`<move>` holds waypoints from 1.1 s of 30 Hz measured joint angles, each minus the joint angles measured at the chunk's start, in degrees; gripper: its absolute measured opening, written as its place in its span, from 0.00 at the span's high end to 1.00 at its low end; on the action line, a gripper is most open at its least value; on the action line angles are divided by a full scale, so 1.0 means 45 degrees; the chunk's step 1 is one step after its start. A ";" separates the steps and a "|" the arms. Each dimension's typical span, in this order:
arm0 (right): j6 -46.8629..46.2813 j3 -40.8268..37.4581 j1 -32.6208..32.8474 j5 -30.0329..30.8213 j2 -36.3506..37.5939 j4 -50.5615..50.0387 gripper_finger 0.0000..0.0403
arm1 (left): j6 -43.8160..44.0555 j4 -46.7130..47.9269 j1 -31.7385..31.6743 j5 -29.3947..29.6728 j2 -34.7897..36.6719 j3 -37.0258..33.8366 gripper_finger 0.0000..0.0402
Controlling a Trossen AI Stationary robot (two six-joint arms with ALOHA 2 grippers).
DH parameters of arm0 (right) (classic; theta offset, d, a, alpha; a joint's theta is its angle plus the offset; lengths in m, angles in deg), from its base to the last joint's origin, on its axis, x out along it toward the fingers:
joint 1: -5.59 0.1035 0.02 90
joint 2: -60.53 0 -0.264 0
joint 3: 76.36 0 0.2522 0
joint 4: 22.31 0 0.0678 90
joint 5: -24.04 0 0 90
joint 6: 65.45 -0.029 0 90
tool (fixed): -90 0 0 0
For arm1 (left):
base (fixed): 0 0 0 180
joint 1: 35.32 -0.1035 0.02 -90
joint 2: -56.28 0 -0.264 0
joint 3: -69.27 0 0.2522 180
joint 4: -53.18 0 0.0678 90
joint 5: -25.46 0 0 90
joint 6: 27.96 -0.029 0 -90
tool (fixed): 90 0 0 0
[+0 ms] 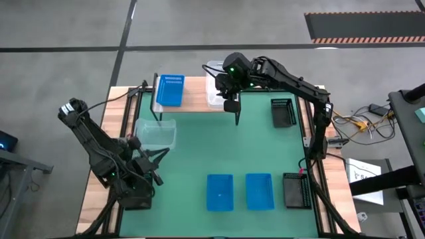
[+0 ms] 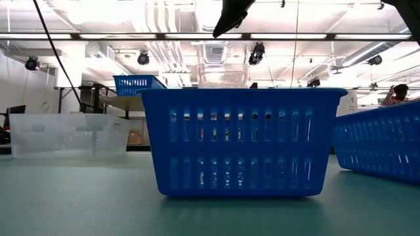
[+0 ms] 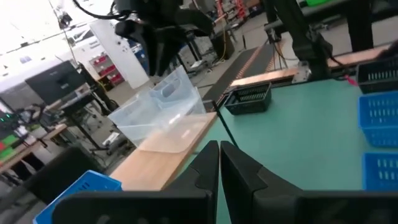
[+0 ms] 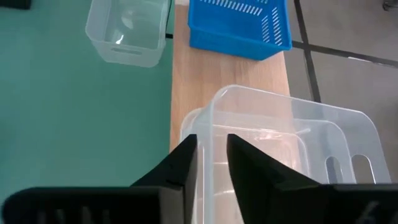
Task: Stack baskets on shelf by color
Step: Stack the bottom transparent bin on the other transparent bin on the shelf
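On the shelf [image 1: 192,99] at the table's far edge sit a blue basket [image 1: 170,89] and two clear baskets [image 1: 216,86], the upper one tilted inside the lower one [image 4: 193,124]. My right gripper [image 4: 212,158] is above them, closing on the upper clear basket [image 4: 292,124]. A third clear basket [image 1: 157,133] rests on the mat just near of the shelf. Two blue baskets [image 1: 220,191] [image 1: 259,190] and two black mesh baskets [image 1: 283,111] [image 1: 297,190] stand on the mat. My left gripper [image 1: 159,155] moves, shut, at the table's left side, touching nothing. My right gripper is about to grip the upper clear basket by one wall [image 4: 211,134], just below its rim. One finger [image 4: 183,162] stands on one side of the wall and the other [image 4: 252,165] on the other side. It comes from above, pointing down. The basket sits tilted, partly nested in the lower clear basket.
The green mat [image 1: 232,146] is bare in its middle, between the shelf and the near row of baskets. Cables and a stand lie off the table's right edge [image 1: 358,123]. In the low view a blue basket [image 2: 239,141] fills the foreground.
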 joint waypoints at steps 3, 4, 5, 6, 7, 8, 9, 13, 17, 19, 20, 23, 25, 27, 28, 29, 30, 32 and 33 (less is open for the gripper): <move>0.0068 0.0000 0.0011 -0.0156 0.0008 0.0005 0.88 | -0.0160 -0.0031 -0.0005 0.0061 -0.0468 0.0051 1.00; 0.0135 0.0000 0.0011 -0.0381 0.0008 0.0012 0.90 | -0.0216 -0.0040 -0.0005 0.0096 -0.0591 0.0098 1.00; 0.0235 0.0000 0.0008 -0.0607 0.0008 0.0059 0.92 | -0.0266 -0.0073 -0.0005 0.0106 -0.0678 0.0127 1.00; 0.0298 -0.0023 -0.0015 -0.0797 0.0008 0.0178 0.94 | -0.0268 -0.0238 -0.0005 0.0130 -0.0751 0.0139 1.00; 0.0355 -0.0059 -0.0034 -0.0954 0.0008 0.0343 0.96 | -0.0262 -0.0541 -0.0005 0.0136 -0.0809 0.0141 1.00; 0.0391 -0.0099 -0.0047 -0.1030 0.0008 0.0513 0.97 | -0.0223 -0.0927 -0.0003 0.0135 -0.0856 0.0137 1.00; 0.0426 -0.0190 -0.0080 -0.1085 0.0008 0.0767 0.97 | -0.0180 -0.1334 0.0005 0.0132 -0.0896 0.0105 1.00; 0.0674 -0.1052 -0.0243 -0.1210 -0.0035 0.2699 0.98 | -0.0166 -0.2259 0.0005 0.0130 -0.1251 0.0053 1.00; 0.0814 -0.2581 -0.0538 -0.1381 -0.0072 0.5397 0.98 | -0.0155 -0.2660 0.0005 0.0133 -0.1654 0.0112 1.00; 0.0915 -0.3419 -0.0803 -0.1505 -0.0085 0.6463 0.98 | -0.0147 -0.2989 0.0005 0.0129 -0.1800 0.0111 1.00; 0.0896 -0.3829 -0.0974 -0.1718 -0.0099 0.6976 0.98 | -0.0142 -0.3161 0.0005 0.0125 -0.1840 0.0107 1.00; 0.0282 -0.4832 -0.1557 -0.2904 -0.0109 0.8144 0.98 | -0.0127 -0.3519 0.0005 0.0120 -0.2025 0.0079 1.00; -0.0128 -0.5412 -0.1878 -0.3592 -0.0100 0.8880 0.98 | -0.0127 -0.3580 0.0005 0.0086 -0.2168 0.0073 1.00; -0.0380 -0.5771 -0.2106 -0.3952 -0.0070 0.9248 0.98 | -0.0127 -0.3616 0.0005 0.0088 -0.2255 0.0078 1.00; -0.0479 -0.5795 -0.2190 -0.4184 -0.0059 0.9231 0.98 | -0.0127 -0.3622 0.0005 0.0091 -0.2294 0.0078 1.00; -0.0644 -0.5792 -0.2255 -0.4497 -0.0052 0.9197 0.98 | -0.0105 -0.3631 0.0005 0.0091 -0.2307 0.0077 1.00; -0.0713 -0.5710 -0.2291 -0.4861 -0.0027 0.9091 0.98 | -0.0072 -0.3648 0.0005 0.0091 -0.2312 0.0060 1.00; -0.0805 -0.5494 -0.2301 -0.5197 0.0049 0.8831 0.98 | -0.0056 -0.3701 0.0005 0.0089 -0.2312 0.0053 1.00; -0.0806 -0.5375 -0.2281 -0.5349 0.0145 0.8718 0.98 | -0.0054 -0.3784 0.0005 0.0086 -0.2312 0.0053 1.00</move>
